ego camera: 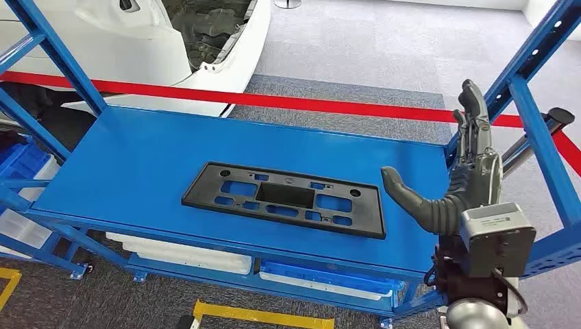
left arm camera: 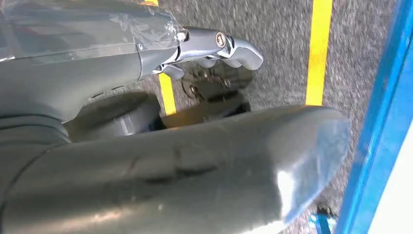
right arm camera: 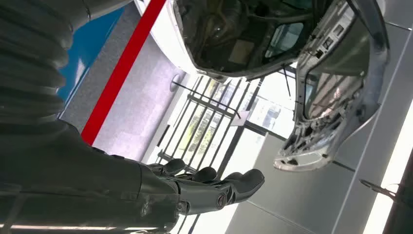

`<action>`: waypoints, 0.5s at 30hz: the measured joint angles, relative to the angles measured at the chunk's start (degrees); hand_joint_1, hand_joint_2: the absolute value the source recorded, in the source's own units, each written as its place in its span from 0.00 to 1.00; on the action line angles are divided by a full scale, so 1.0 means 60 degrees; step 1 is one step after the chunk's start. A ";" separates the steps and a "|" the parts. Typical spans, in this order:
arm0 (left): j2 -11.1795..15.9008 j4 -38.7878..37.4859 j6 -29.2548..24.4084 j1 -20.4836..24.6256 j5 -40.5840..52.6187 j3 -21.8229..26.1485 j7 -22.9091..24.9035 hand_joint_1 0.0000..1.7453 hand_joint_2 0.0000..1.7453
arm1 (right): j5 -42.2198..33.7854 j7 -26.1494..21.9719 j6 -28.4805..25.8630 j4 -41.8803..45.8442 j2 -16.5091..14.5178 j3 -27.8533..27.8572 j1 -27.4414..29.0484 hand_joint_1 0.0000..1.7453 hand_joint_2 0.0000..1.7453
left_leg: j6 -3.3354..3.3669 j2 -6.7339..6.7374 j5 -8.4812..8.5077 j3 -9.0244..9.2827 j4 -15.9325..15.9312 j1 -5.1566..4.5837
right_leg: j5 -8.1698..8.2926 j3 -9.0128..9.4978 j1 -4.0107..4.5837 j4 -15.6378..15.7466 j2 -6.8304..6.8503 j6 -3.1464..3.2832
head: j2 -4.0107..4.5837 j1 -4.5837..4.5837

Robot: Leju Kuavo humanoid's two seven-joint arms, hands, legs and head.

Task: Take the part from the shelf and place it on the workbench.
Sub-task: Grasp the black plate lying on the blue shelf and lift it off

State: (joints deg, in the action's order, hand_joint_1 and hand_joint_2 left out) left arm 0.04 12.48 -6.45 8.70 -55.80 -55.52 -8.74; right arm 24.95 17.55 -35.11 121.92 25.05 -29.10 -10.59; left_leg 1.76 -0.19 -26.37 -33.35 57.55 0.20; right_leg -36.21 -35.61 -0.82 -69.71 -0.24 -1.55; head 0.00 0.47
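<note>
The black part [ego camera: 283,199] lies flat mid-shelf [ego camera: 123,157], nearer its front edge. The right hand [ego camera: 452,171] hovers open by the right edge; the left hand [left arm camera: 214,46] holds nothing, fingers extended

The white car [ego camera: 171,41] is cut off by the head view's top edge. White bins [ego camera: 185,253] under the tabletop [ego camera: 123,157] are mostly hidden. In the left wrist view, the left robot hand [left arm camera: 209,48] hides most of the blurred floor [left arm camera: 282,58].
</note>
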 joint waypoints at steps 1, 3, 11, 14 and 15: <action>-0.0004 0.0000 0.0006 -0.0002 -0.0012 0.0000 0.0000 0.00 0.00 | 0.0043 0.0041 0.0044 -0.0011 0.0000 -0.0002 0.0014 0.00 1.00 | 0.0005 0.0000 -0.0013 0.0004 0.0004 -0.0001 | -0.0056 -0.0183 -0.0005 -0.0273 0.0000 -0.0017 | 0.0000 -0.0017; -0.0010 0.0000 0.0017 -0.0007 -0.0034 0.0000 0.0002 0.00 0.00 | 0.0245 0.0187 0.0188 -0.0055 0.0000 -0.0012 0.0036 0.00 1.00 | 0.0007 -0.0005 -0.0058 0.0023 0.0023 0.0004 | 0.0029 -0.0522 -0.0028 -0.0638 0.0002 -0.0057 | 0.0000 -0.0081; -0.0011 -0.0003 0.0018 0.0010 -0.0050 0.0000 0.0006 0.00 0.00 | 0.0863 0.0601 0.0512 -0.0274 -0.0009 -0.0073 0.0040 0.00 1.00 | -0.0155 -0.0074 -0.0391 0.0075 0.0312 -0.0030 | 0.1429 0.0150 -0.0076 0.1626 -0.0038 0.0045 | 0.0000 -0.0180; -0.0011 -0.0004 0.0019 0.0019 -0.0047 0.0000 0.0007 0.00 0.00 | 0.1005 0.0735 0.0704 -0.0321 -0.0011 -0.0088 0.0030 0.00 1.00 | -0.0087 -0.0074 -0.0381 0.0142 0.0249 -0.0025 | 0.1405 0.0181 -0.0052 0.1637 -0.0044 0.0088 | 0.0000 -0.0063; -0.0011 -0.0004 0.0023 0.0021 -0.0047 0.0000 0.0007 0.00 0.00 | 0.1128 0.0877 0.0879 -0.0345 -0.0011 -0.0094 0.0027 0.00 1.00 | -0.0093 -0.0074 -0.0378 0.0164 0.0222 -0.0023 | 0.1394 0.0192 -0.0047 0.1637 -0.0044 0.0107 | 0.0000 -0.0040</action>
State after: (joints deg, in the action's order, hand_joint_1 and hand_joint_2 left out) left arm -0.02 12.46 -6.31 8.83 -56.08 -55.52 -8.70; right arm 31.72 22.81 -29.84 119.85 24.98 -29.67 -10.43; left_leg 1.20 -0.63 -28.64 -32.37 58.89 0.06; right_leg -27.85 -34.46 -1.10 -59.89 -0.51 -0.91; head 0.00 0.23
